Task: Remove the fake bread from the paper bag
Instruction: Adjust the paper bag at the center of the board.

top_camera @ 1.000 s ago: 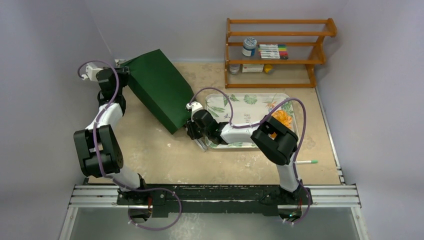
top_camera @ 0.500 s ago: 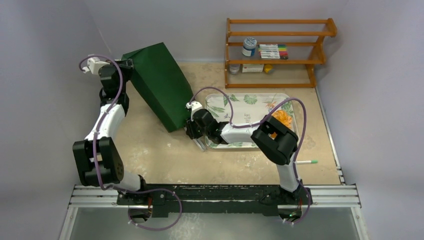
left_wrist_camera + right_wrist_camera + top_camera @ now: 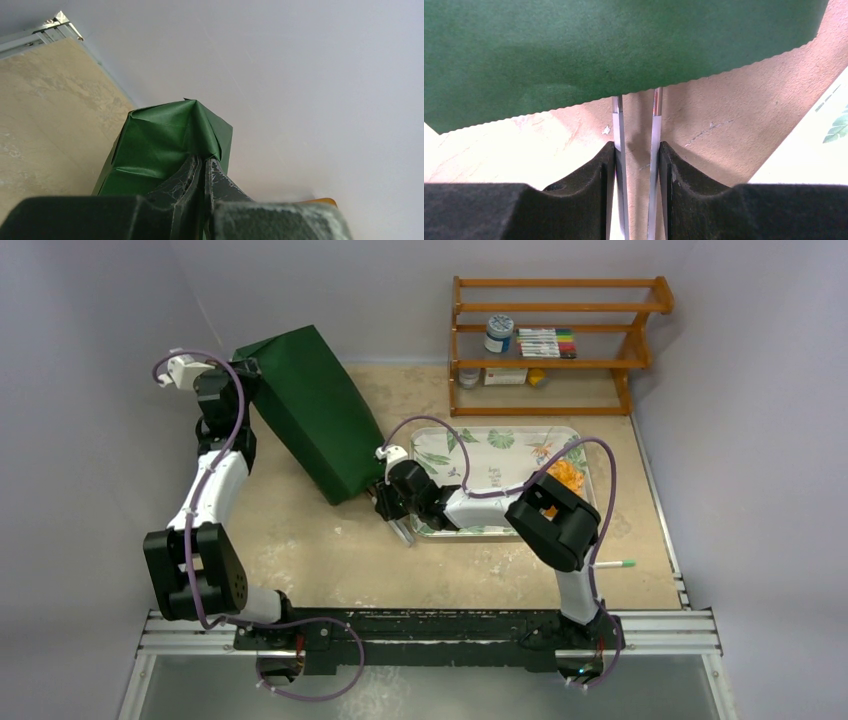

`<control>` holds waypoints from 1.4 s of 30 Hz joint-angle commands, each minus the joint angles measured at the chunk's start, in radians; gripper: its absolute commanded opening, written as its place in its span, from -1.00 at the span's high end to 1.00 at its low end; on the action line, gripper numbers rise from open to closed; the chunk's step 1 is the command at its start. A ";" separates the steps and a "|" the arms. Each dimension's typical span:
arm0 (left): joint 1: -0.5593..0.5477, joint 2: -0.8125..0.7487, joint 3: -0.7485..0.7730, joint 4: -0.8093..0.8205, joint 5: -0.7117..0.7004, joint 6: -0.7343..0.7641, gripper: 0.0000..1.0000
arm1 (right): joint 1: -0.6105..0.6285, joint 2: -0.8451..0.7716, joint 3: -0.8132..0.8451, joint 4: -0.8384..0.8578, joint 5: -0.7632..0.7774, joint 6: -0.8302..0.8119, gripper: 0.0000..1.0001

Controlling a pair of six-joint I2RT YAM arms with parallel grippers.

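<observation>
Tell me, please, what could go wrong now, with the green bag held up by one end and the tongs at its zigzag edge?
1. The left hand pinches only a small fold at the raised end of the paper bag. The paper may slip out or tear.
2. The tongs in the right hand have their tips hidden behind the bag's edge. They may push or crumple it.
3. The bag's low end lies beside the tray, so anything sliding out may land on the table.
</observation>
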 commanded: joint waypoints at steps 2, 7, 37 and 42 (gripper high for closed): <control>-0.001 -0.057 0.046 0.109 -0.016 0.020 1.00 | 0.004 -0.010 0.001 -0.041 0.000 0.015 0.28; 0.003 -0.063 -0.022 0.104 -0.074 0.030 1.00 | 0.005 -0.023 0.009 -0.062 0.004 0.009 0.28; 0.005 0.036 0.236 -0.129 -0.040 -0.001 1.00 | 0.006 -0.063 0.020 -0.138 -0.036 0.033 0.31; -0.036 -0.009 0.196 -0.089 0.016 -0.026 1.00 | 0.006 -0.019 0.076 -0.157 -0.071 0.031 0.31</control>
